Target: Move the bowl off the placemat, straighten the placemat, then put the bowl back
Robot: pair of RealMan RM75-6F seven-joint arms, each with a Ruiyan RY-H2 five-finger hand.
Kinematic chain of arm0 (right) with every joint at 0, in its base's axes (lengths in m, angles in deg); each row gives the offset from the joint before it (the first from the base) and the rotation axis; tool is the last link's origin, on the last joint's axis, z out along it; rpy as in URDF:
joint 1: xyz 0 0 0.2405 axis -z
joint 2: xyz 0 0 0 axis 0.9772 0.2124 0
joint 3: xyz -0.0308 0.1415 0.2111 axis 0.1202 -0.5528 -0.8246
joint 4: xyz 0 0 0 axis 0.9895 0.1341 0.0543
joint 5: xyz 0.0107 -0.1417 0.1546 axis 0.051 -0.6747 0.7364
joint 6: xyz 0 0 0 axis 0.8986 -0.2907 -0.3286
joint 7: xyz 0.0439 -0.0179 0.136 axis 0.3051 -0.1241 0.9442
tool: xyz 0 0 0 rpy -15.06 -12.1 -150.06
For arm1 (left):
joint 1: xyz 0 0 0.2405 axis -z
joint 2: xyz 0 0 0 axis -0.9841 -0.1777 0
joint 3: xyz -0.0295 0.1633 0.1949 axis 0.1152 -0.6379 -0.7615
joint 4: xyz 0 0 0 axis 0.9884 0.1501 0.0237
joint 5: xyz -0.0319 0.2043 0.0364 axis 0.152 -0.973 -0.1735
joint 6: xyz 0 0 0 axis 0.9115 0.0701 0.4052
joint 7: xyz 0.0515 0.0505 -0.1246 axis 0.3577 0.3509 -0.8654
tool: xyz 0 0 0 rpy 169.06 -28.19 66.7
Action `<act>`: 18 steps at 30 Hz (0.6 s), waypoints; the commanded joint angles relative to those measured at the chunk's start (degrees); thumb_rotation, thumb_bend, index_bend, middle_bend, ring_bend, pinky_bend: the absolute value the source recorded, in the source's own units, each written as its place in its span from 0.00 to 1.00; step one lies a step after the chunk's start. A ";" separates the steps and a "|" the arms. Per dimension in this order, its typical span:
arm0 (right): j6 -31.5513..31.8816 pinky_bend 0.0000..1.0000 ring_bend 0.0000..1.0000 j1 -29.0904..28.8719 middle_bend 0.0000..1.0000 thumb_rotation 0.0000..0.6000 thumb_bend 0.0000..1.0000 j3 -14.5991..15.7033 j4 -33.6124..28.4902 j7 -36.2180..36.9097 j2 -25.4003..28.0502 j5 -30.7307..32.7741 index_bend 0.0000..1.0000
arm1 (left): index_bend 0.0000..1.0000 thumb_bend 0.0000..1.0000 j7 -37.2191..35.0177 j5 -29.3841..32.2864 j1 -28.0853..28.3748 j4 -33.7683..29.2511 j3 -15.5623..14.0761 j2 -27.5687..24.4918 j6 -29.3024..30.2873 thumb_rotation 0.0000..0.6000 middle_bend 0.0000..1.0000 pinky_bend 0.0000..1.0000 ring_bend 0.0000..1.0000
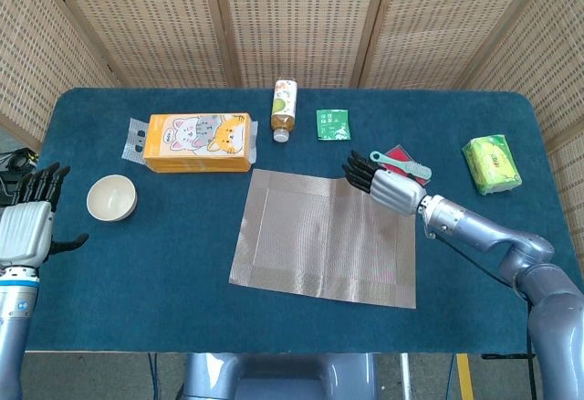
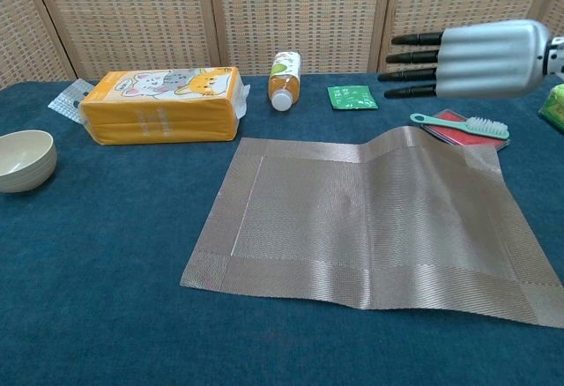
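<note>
Head view, right hand (image 1: 387, 186): centre right of frame, fingers straight and spread, holding nothing, poised over the upper right corner of the placemat (image 1: 327, 247). In the chest view this hand (image 2: 476, 48) shows at upper right, raised clear of the mat, fingers pointing toward frame left.

Placemat: tan woven rectangle, centre of frame, lying nearly square to the table edge. In the chest view (image 2: 370, 227) a low ridge runs through it right of centre, rising at the far edge.

Comb (image 1: 401, 164): pale green, just beside the right hand on its upper right, lying across a red card (image 1: 403, 179). Chest view shows both (image 2: 460, 123) just beyond the mat's far right corner.

Green sachet (image 1: 333, 124): above the mat, upper centre.

Bottle (image 1: 285, 110): lying on its side, cap toward the mat, left of the sachet.

Orange box with cat pictures (image 1: 198, 142): upper left of the mat, close to its corner, apart from it.

Blister pack (image 1: 136, 138): at the box's left end.

Green tissue pack (image 1: 492, 164): right of frame, well apart from the mat.

Bowl (image 1: 111, 197): cream, upright, left of frame on the blue table cover (image 1: 137, 272), well apart from the placemat and far from the right hand.

Left hand (image 1: 27, 222): far left edge, near the bowl, fingers extended upward and apart, holding nothing.
</note>
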 commanded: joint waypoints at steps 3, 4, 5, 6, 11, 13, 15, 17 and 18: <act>6.10 0.00 0.00 5.00 0.00 1.00 0.00 -7.03 -2.90 5.15 1.21 9.49 0.00 | 0.00 0.00 -0.60 -0.99 0.26 0.48 -0.37 0.00 -0.67 1.00 0.00 0.00 0.00; 7.15 0.00 0.00 6.28 0.00 1.00 0.00 -8.13 -4.65 6.51 1.84 11.29 0.00 | 0.00 0.00 -0.79 -1.35 0.30 0.64 -0.47 0.00 -0.77 1.00 0.00 0.00 0.00; 8.67 0.00 0.00 8.12 0.00 1.00 0.00 -9.37 -7.68 8.20 3.12 13.48 0.00 | 0.00 0.00 -1.13 -2.03 0.36 0.95 -0.63 0.06 -0.85 1.00 0.00 0.00 0.00; 9.46 0.00 0.00 9.21 0.00 1.00 0.00 -10.02 -9.70 8.85 4.11 14.71 0.00 | 0.00 0.00 -1.38 -2.57 0.43 1.21 -0.75 0.14 -0.92 1.00 0.00 0.00 0.00; 11.30 0.00 0.00 16.82 0.00 1.00 0.00 -12.21 -26.51 12.80 11.58 22.69 0.00 | 0.00 0.00 -4.41 -6.28 1.36 3.97 -1.68 1.16 -2.63 1.00 0.00 0.00 0.00; 10.51 0.00 0.00 19.97 0.00 1.00 0.00 -11.85 -34.86 14.11 15.40 25.84 0.00 | 0.00 0.00 -6.20 -8.41 2.12 5.88 -2.14 1.99 -3.70 1.00 0.00 0.00 0.00; 9.96 0.00 0.00 22.80 0.00 1.00 0.00 -11.08 -42.55 15.94 18.77 28.33 0.00 | 0.00 0.00 -8.46 -10.92 3.12 8.13 -2.72 3.21 -5.02 1.00 0.00 0.00 0.00; 10.08 0.00 0.00 24.99 0.00 1.00 0.00 -10.20 -47.82 17.76 20.82 29.65 0.00 | 0.00 0.00 -10.64 -12.89 4.14 9.84 -3.33 4.12 -6.62 1.00 0.00 0.00 0.00; 10.55 0.00 0.00 26.46 0.00 1.00 0.00 -9.57 -50.86 18.57 21.82 30.23 0.00 | 0.00 0.00 -12.10 -14.40 5.00 11.20 -3.76 4.75 -7.81 1.00 0.00 0.00 0.00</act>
